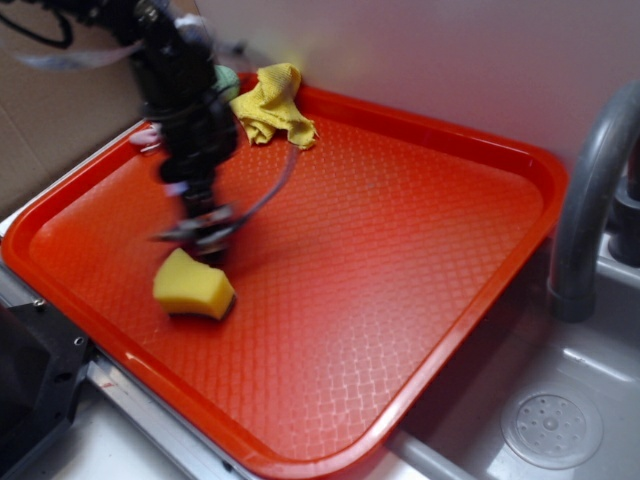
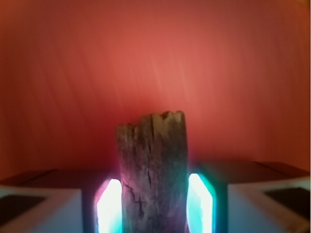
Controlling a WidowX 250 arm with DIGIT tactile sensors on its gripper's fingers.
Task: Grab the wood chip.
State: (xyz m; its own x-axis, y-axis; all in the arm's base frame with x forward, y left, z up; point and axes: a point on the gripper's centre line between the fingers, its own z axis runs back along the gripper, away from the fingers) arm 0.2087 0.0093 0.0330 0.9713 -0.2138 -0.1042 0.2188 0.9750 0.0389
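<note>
Jaws look pretty much closed in on the wood chip (image 2: 151, 170) from what the wrist view gives you: the grey-brown, rough-grained sliver stands right between the two glowing finger pads (image 2: 108, 206), one on each side of it and apparently touching, so I'd call that a grip. Its long axis runs straight out ahead of the gripper (image 2: 151, 208), away from the camera, with the ragged end sticking well past the fingertips over the red tray (image 2: 155, 58). So the chip isn't off to either side, it's dead centre and in line with the fingers. In the exterior view the gripper (image 1: 205, 232) is motion-blurred and I honestly can't make out the chip there, just the arm hanging low over the left part of the tray (image 1: 400, 200), just beside the yellow sponge (image 1: 192, 287). A yellow cloth (image 1: 272, 104) is bunched in the far corner, well apart. If the hold is solid, my guess is the next thing is simply lifting straight up, and the sponge is close enough to watch.
</note>
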